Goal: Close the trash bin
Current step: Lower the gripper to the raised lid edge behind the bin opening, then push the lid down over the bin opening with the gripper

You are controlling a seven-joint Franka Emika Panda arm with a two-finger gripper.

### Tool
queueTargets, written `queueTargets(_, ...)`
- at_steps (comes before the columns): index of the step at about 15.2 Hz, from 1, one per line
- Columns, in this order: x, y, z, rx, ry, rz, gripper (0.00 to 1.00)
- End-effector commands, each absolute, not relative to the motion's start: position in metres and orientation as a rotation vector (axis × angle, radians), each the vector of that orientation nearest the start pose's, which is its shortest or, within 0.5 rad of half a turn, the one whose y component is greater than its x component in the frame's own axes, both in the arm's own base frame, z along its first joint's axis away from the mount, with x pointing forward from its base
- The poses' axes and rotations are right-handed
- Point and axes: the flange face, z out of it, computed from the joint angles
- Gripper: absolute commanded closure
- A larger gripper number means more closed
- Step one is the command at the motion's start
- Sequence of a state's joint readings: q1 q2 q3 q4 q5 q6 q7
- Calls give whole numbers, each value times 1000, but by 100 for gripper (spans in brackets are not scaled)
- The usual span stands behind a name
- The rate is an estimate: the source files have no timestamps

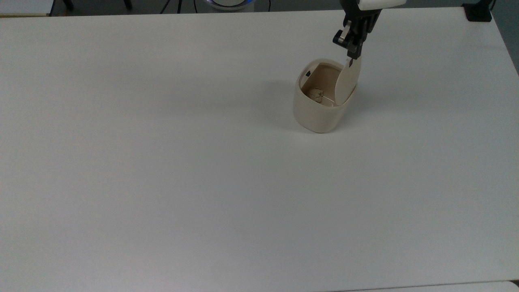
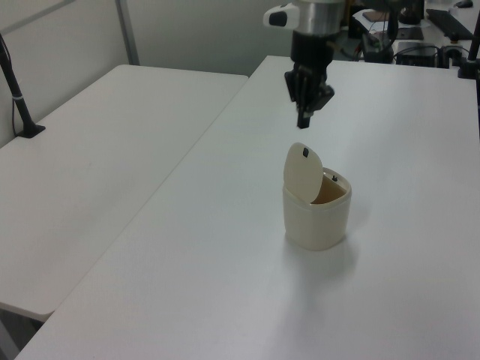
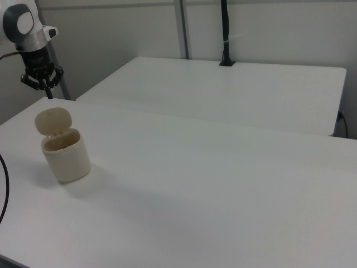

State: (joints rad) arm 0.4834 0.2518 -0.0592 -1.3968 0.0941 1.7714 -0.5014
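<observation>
The cream trash bin (image 1: 316,115) stands on the white table (image 1: 162,162), toward the top view's upper right. Its flat lid (image 1: 346,83) is up, nearly vertical on the hinge side, and a small black square shows near its top. A crumpled scrap (image 1: 315,94) lies inside. My gripper (image 1: 352,52) points down with its fingers together and nothing held. It hangs just above the lid's upper edge. In the left view the gripper (image 2: 302,121) is a little above the lid (image 2: 303,171) and the bin (image 2: 316,217). In the right view the gripper (image 3: 48,94) hovers over the lid (image 3: 53,121).
A black clamp (image 1: 477,12) sits at the table's far right corner in the top view. A second white table (image 2: 105,157) adjoins on the left view's left, with a black pole (image 2: 16,94) clamped to it. Cluttered desks (image 2: 420,30) lie behind the arm.
</observation>
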Motion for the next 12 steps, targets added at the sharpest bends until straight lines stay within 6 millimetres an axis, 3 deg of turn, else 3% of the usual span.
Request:
queueTargets(1, 599, 302, 555, -2744, -1349, -243, 100)
queueTargets(6, 598, 315, 539, -2734, -1398, -225, 100)
queueTargets(12, 590, 291, 518, -2704, -1483, -13, 100)
